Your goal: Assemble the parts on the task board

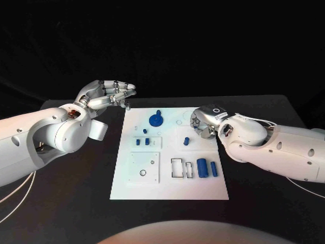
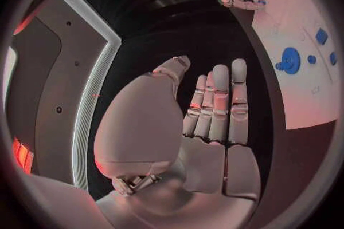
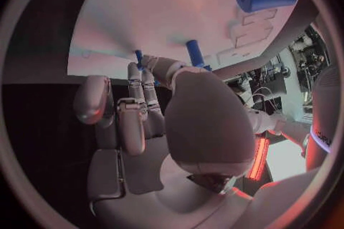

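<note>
Board (image 1: 170, 188) sits mid-table, its long axis running from you toward 12 o'clock. Your left hand (image 1: 107, 94) hovers at its 11 o'clock corner, fingers curled together in the head view but straight and side by side at the wrist, holding nothing you can see. Your right hand (image 1: 205, 122) is at the 3 o'clock edge, fingers bent; whether they grip anything, you cannot tell. Nearest them, toward 7 o'clock, stands a small blue peg (image 1: 186, 140); the gear (image 1: 156, 120) lies nearer your left hand.
</note>
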`<action>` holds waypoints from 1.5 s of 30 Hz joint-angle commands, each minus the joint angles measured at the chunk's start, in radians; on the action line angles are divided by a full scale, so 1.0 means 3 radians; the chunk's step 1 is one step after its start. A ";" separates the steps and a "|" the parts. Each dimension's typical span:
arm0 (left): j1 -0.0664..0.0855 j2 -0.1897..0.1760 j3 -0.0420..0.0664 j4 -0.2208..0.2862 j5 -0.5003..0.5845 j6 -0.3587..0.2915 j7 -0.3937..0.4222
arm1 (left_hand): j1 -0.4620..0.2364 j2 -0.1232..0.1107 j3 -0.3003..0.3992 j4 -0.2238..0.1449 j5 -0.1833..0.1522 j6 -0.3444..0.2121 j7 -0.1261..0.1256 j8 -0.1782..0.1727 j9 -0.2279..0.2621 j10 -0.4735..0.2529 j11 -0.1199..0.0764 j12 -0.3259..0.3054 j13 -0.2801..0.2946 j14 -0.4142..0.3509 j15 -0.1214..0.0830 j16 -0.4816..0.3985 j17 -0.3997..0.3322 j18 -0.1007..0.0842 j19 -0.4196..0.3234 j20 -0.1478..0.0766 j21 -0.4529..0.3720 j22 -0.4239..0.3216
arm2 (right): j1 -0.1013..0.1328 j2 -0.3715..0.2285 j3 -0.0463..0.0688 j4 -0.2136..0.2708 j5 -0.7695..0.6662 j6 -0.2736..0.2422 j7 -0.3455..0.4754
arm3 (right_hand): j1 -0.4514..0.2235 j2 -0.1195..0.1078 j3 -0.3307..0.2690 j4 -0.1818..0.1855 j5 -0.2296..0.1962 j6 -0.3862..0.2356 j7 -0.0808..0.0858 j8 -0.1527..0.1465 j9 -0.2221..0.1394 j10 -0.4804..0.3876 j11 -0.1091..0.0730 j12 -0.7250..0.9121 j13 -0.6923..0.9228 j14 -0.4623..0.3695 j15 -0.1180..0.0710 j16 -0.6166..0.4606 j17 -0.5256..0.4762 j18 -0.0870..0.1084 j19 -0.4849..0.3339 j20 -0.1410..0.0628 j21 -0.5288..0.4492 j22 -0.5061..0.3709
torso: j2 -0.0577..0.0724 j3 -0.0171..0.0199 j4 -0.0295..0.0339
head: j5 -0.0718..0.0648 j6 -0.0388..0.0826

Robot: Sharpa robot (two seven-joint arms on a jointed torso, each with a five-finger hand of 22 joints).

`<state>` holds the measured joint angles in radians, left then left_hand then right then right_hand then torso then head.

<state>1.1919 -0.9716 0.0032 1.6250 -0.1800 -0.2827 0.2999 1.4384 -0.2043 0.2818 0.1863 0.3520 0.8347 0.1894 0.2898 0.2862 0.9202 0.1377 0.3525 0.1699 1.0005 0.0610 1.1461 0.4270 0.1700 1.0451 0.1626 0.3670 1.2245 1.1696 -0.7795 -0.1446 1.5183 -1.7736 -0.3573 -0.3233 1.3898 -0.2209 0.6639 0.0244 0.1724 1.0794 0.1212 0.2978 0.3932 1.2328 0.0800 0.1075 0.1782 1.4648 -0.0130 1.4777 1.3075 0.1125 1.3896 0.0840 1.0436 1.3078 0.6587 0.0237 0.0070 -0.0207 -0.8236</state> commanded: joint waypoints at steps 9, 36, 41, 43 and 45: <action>0.0003 0.0037 0.0002 -0.0051 0.0001 0.0029 0.0022 | 0.0005 -0.0014 0.0022 0.0001 0.0032 -0.0028 0.0014 0.0010 -0.0008 -0.0038 -0.0003 0.0024 -0.0007 -0.0022 0.0010 -0.0024 -0.0010 0.0027 -0.0021 0.0009 -0.0025 -0.0011 | 0.0048 -0.0150 0.0044 0.0306 0.0304 -0.0294 0.0004 | -0.0039 0.0011 0.0000 -0.0027 0.0017 0.0004 0.0004 0.0012 0.0010 0.0095 -0.0077 -0.0014 0.0011 0.0225 -0.0023 0.0017 0.0225 -0.0038 0.0025 -0.0008 0.0026 0.0219 | -0.0001 -0.0002 0.0001 | 0.0013 0.0034; 0.0007 0.0235 0.0001 -0.0225 0.0003 0.0007 0.0036 | 0.0000 -0.0010 0.0027 0.0004 0.0042 -0.0039 0.0016 0.0011 -0.0010 -0.0048 -0.0001 0.0032 -0.0008 -0.0024 0.0012 -0.0024 -0.0014 0.0027 -0.0021 0.0010 -0.0032 -0.0015 | -0.0268 0.0273 0.0047 0.0755 0.0414 -0.0361 0.0209 | -0.0085 0.0018 0.0023 -0.0044 0.0021 -0.0027 0.0011 -0.0001 0.0023 0.0074 -0.0067 -0.0052 0.0015 0.0224 -0.0016 0.0016 0.0216 -0.0039 0.0023 -0.0003 0.0030 0.0230 | -0.0005 -0.0018 0.0015 | 0.0410 -0.0054; 0.0011 0.0267 0.0001 -0.0246 0.0003 0.0000 0.0027 | 0.0000 -0.0010 0.0027 0.0004 0.0043 -0.0039 0.0016 0.0011 -0.0010 -0.0048 -0.0001 0.0033 -0.0008 -0.0024 0.0012 -0.0025 -0.0015 0.0027 -0.0021 0.0011 -0.0033 -0.0015 | -0.0372 0.0378 0.0035 0.0652 0.0400 -0.0375 0.0243 | -0.0088 0.0017 0.0024 -0.0046 0.0021 -0.0029 0.0011 -0.0002 0.0024 0.0073 -0.0067 -0.0054 0.0015 0.0224 -0.0015 0.0017 0.0218 -0.0038 0.0022 -0.0003 0.0026 0.0229 | -0.0003 -0.0015 0.0020 | 0.0465 -0.0084; 0.0013 0.0279 0.0000 -0.0251 0.0003 -0.0001 0.0026 | -0.0002 -0.0009 0.0028 0.0006 0.0046 -0.0038 0.0016 0.0014 -0.0009 -0.0049 0.0000 0.0036 -0.0007 -0.0026 0.0013 -0.0025 -0.0016 0.0026 -0.0021 0.0011 -0.0035 -0.0017 | -0.0410 0.0421 0.0030 0.0599 0.0398 -0.0402 0.0256 | -0.0092 0.0024 0.0037 -0.0060 0.0040 -0.0035 0.0012 -0.0004 0.0029 0.0075 -0.0065 -0.0061 0.0019 0.0225 -0.0014 0.0019 0.0219 -0.0038 0.0022 -0.0001 0.0030 0.0233 | -0.0003 -0.0013 0.0023 | 0.0494 -0.0097; 0.0013 0.0292 0.0000 -0.0255 0.0003 -0.0001 0.0028 | -0.0002 -0.0009 0.0028 0.0006 0.0046 -0.0038 0.0016 0.0014 -0.0009 -0.0049 0.0000 0.0036 -0.0007 -0.0026 0.0013 -0.0025 -0.0016 0.0026 -0.0021 0.0011 -0.0035 -0.0017 | -0.0441 0.0452 0.0026 0.0555 0.0397 -0.0419 0.0266 | -0.0095 0.0024 0.0040 -0.0064 0.0046 -0.0037 0.0013 -0.0004 0.0030 0.0075 -0.0065 -0.0063 0.0020 0.0225 -0.0014 0.0019 0.0220 -0.0038 0.0021 -0.0001 0.0027 0.0233 | -0.0005 -0.0010 0.0023 | 0.0502 -0.0106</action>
<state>1.1939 -0.8874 0.0025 1.5479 -0.1799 -0.2839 0.3007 1.4383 -0.2042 0.2845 0.1890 0.3602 0.8312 0.1929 0.2897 0.2843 0.9131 0.1376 0.3563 0.1690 0.9970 0.0645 1.1422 0.4230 0.1700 1.0451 0.1627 0.3630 1.2208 1.0396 -0.6468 -0.1374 1.6905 -1.6404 -0.4724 -0.2660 1.3668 -0.2173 0.6777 0.0106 0.1835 1.0762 0.1241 0.2974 0.4016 1.2329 0.0801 0.0917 0.1813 1.4648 -0.0128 1.4776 1.3074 0.1138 1.3895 0.0840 1.0474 1.3080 0.6574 0.0189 0.0128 0.1236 -0.8514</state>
